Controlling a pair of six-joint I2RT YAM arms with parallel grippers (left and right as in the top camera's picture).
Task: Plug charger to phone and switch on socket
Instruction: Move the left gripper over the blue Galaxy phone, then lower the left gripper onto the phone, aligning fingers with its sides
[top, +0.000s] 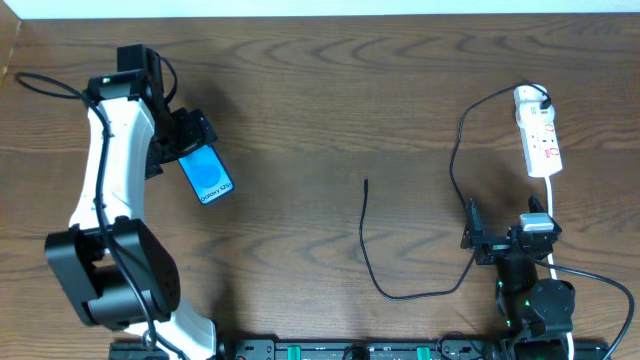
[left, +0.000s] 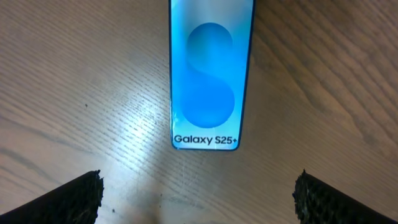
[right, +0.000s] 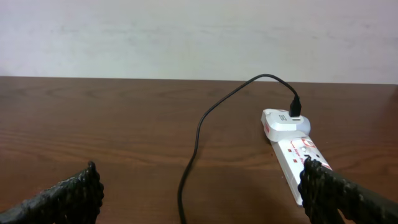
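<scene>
The phone (top: 207, 174) lies flat on the wooden table at the left, blue screen up; in the left wrist view (left: 210, 74) it reads "Galaxy S25+". My left gripper (top: 178, 140) is open just behind it, fingertips apart and holding nothing (left: 198, 199). The charger, a thin black cable (top: 372, 270), runs from a free tip at the table's middle round to its white plug seated in the socket (top: 538, 130), a white power strip at the right; cable (right: 199, 134) and socket (right: 292, 140) show in the right wrist view. My right gripper (top: 478, 235) is open and empty near the front right (right: 199, 199).
The socket's thick white cord (top: 553, 215) runs down past my right arm. The table's far edge meets a pale wall (right: 186, 37).
</scene>
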